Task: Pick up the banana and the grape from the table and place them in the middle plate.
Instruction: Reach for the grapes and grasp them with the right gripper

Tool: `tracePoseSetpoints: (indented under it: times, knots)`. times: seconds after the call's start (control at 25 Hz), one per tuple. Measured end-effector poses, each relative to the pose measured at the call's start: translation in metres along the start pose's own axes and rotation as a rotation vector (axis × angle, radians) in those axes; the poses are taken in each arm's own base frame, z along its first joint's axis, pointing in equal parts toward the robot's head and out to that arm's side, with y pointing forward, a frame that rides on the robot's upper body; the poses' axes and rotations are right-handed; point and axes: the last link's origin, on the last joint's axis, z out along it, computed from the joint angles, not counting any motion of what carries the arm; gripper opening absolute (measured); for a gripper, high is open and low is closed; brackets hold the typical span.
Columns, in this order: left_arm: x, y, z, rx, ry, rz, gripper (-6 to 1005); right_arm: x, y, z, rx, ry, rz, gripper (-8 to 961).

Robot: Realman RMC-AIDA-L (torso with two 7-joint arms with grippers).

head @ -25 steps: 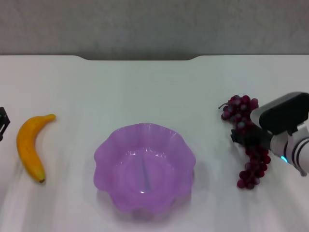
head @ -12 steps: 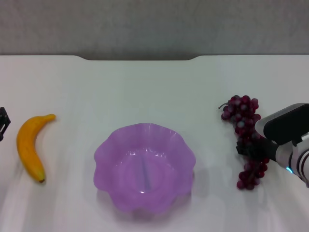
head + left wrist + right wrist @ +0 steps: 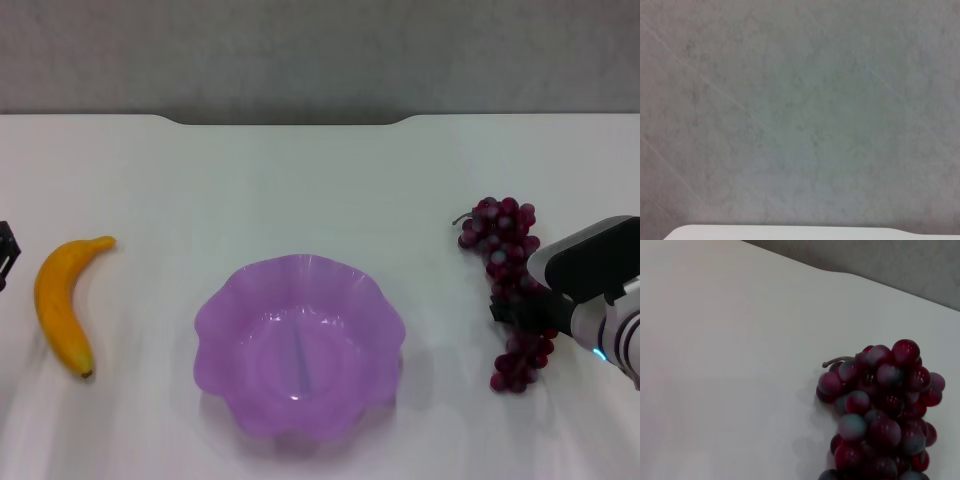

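At centre right of the head view, the right gripper (image 3: 512, 312) is down on the middle of the grape (image 3: 510, 290) bunch; whether its jaws are clenched I cannot tell. The middle plate (image 3: 298, 345) sits lower centre on the white counter (image 3: 300, 180), the banana (image 3: 62, 303) far left. The left gripper (image 3: 6, 254) shows at the left edge, jaws unreadable.

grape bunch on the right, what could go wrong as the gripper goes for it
The right gripper sits at the middle of the long grape bunch, so on lifting, both ends may droop and the bunch could slip.

The scalloped purple plate has a raised rim; hanging grapes might catch it on the way in.

The left gripper waits at the table edge beside the banana, still untouched.
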Motion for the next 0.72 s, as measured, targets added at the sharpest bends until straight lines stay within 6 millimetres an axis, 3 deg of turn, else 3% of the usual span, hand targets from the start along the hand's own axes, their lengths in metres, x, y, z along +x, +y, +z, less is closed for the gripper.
tracePoseSetpoints:
  times: [0.28, 0.72]
  knots:
    - [-0.0001, 0.0003, -0.0001, 0.0, 0.0, -0.001, 850, -0.0006, 0.0017, 0.0, -0.006, -0.002, -0.008, 830]
    - [-0.0005, -0.0001, -0.0005, 0.001, -0.001, -0.001, 849, 0.0005, -0.0006, -0.0001, -0.001, 0.002, -0.01, 650]
